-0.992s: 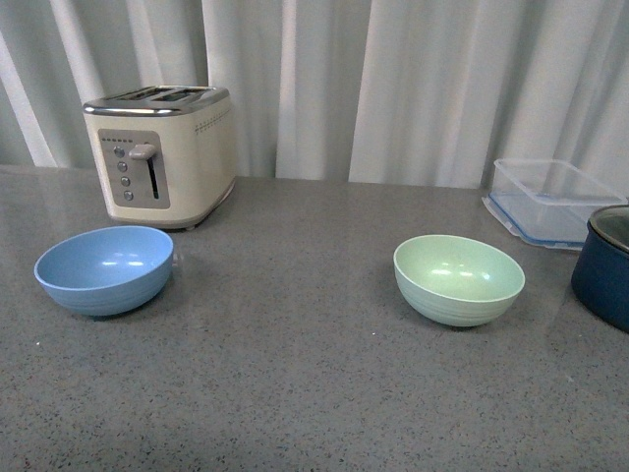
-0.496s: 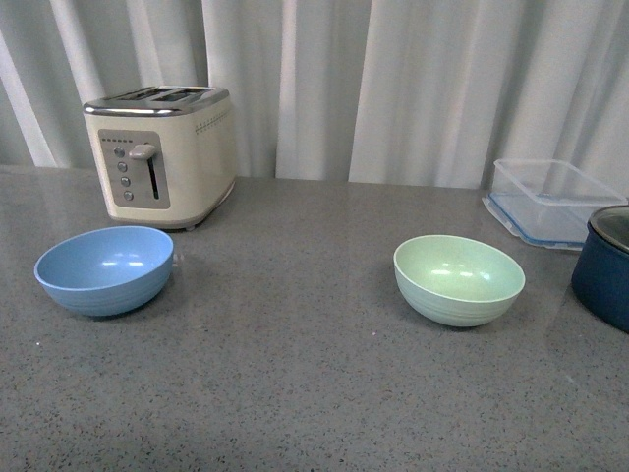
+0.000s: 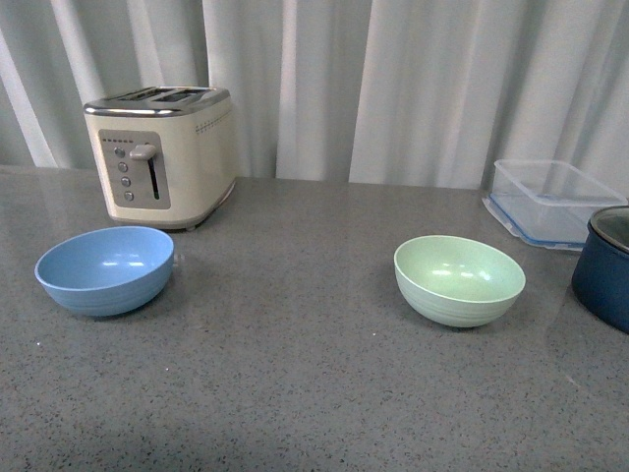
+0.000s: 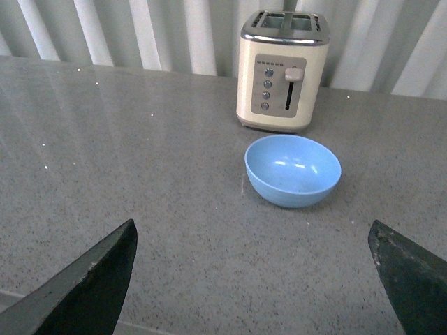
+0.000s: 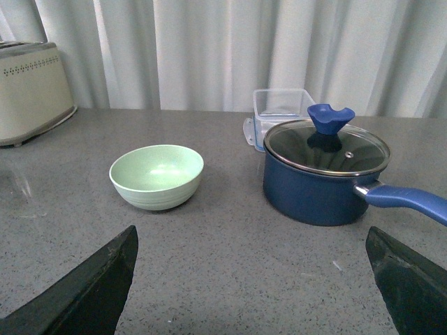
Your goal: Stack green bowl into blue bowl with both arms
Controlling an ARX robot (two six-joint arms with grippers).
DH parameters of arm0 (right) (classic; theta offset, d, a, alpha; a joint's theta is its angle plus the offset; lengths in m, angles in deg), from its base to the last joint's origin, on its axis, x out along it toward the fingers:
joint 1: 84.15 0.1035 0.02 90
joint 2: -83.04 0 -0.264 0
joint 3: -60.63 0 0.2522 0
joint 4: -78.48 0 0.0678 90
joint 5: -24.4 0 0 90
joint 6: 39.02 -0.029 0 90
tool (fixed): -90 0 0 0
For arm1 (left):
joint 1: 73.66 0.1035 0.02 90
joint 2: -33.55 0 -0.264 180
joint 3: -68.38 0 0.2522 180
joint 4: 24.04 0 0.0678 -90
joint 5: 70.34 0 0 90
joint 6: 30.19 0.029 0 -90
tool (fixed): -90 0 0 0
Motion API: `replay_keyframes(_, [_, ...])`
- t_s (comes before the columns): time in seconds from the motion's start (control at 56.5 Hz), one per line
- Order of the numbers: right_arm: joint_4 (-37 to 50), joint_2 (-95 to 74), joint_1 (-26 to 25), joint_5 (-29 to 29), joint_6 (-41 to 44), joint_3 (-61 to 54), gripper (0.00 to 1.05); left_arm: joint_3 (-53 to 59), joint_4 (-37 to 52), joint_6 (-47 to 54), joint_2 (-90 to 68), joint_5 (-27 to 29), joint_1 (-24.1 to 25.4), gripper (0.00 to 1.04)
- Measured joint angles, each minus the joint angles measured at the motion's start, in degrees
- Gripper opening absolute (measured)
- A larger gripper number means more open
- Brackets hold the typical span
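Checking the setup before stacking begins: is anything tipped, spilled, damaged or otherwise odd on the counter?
Nothing stands out. The green bowl and blue bowl sit upright, empty and well apart; the toaster, lidded pot and clear container look intact.

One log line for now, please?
green bowl: untouched, empty | blue bowl: apart, empty | left gripper: open | right gripper: open | stacked: no

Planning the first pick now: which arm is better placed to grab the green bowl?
Right. The green bowl sits on the robot's right side, and the right gripper faces it, wide open. The left gripper faces only the blue bowl and the toaster.
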Motion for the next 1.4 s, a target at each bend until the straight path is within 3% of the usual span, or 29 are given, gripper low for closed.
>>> replay_keyframes(0.301, [0.00, 0.00, 0.00, 0.02, 0.00, 0.00, 0.95, -12.02, 4.50, -2.23, -12.70, -2.73, 2.93, 0.98])
replay_keyframes(0.478, [0.00, 0.00, 0.00, 0.02, 0.00, 0.00, 0.95, -22.93, 0.48, -3.45, -23.98, -0.17, 3.65, 0.98])
replay_keyframes(0.779, [0.00, 0.00, 0.00, 0.02, 0.00, 0.00, 0.95, -38.45, -10.67, -8.15, -41.33, -2.93, 3.74, 0.98])
replay_keyframes(1.399, [0.00, 0.00, 0.00, 0.00, 0.00, 0.00, 0.95, -62.38, -20.79, -12.46, -76.59, -3.48, -1.46, 0.98])
